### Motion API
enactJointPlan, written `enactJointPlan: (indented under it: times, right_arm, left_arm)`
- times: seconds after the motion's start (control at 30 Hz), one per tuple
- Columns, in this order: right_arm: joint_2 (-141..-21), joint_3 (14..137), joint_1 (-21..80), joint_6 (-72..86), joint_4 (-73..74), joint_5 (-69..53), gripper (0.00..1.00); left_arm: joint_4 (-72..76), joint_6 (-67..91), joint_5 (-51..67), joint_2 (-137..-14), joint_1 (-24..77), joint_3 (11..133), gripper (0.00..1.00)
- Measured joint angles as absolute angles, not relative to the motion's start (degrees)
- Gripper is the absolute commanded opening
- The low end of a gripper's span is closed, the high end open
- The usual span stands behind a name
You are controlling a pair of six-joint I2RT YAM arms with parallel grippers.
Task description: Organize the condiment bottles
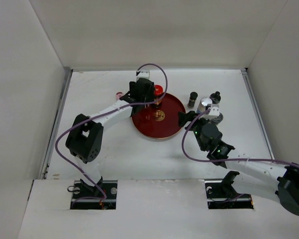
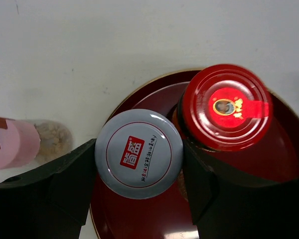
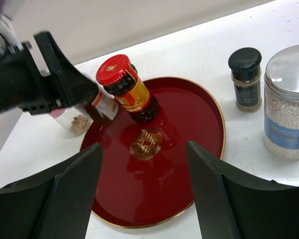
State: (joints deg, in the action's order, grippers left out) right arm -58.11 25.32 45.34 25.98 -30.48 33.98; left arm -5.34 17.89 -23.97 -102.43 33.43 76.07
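**Clean set-down tips**

Gripping a white-lidded round jar (image 2: pixel 138 153) in the left fingers (image 2: pixel 65 184), over the round red lacquer tray (image 3: pixel 154 199). Lower straight, release gently: red-capped dark glass jar (image 2: pixel 224 107) just right of the fingers. Nothing in the right fingers (image 3: pixel 70 194), spread wide.

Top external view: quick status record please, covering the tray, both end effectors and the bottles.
tray: round red tray, gold emblem
on tray: red-capped bottle, stands upright
left end effector: shut on white-lidded jar at tray's rim
right end effector: open, empty, at tray's right edge
off tray, left: pink-capped jar
off tray, right: black-capped shaker, silver-lidded jar
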Motion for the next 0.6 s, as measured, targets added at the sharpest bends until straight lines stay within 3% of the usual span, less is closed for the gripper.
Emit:
enactJointPlan:
  times: [0.43,0.6]
  right_arm:
    - [-58.11,25.32,45.34,25.98,-30.48,33.98,0.74]
    - [-58.11,25.32,45.34,25.98,-30.48,33.98,0.74]
  left_arm:
    - [-2.33,19.40,-24.75,-103.02,33.71,73.45,0.34]
    - [-1.56,19.64,-24.88,-104.27,33.78,73.10,0.41]
